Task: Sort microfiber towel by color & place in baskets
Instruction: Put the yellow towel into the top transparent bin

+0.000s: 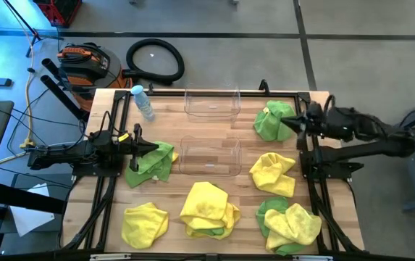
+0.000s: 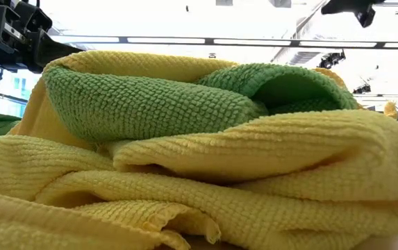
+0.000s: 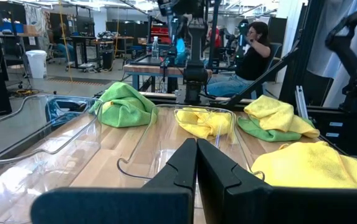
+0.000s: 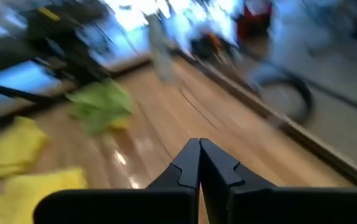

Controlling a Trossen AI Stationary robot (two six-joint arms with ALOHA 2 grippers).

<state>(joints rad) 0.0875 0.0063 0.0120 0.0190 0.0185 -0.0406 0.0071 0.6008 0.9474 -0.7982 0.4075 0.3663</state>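
Baskets (image 1: 211, 103) number two, towel heaps (image 1: 209, 210) six; left pincer (image 1: 154, 147) and right pincer (image 1: 288, 125) closed, empty.

Both arms are dark, slim and jointed; the left end effector (image 1: 149, 147) carries a small yellow marking behind its tapered black fingers (image 3: 181, 168).

Two clear baskets, one at the table's far edge (image 1: 212, 102) and one mid-table (image 1: 209, 155), sit among yellow and green towels, the left gripper (image 1: 151, 147) over a green towel (image 1: 153, 163), the right gripper (image 1: 292, 125) beside another (image 1: 271, 121).
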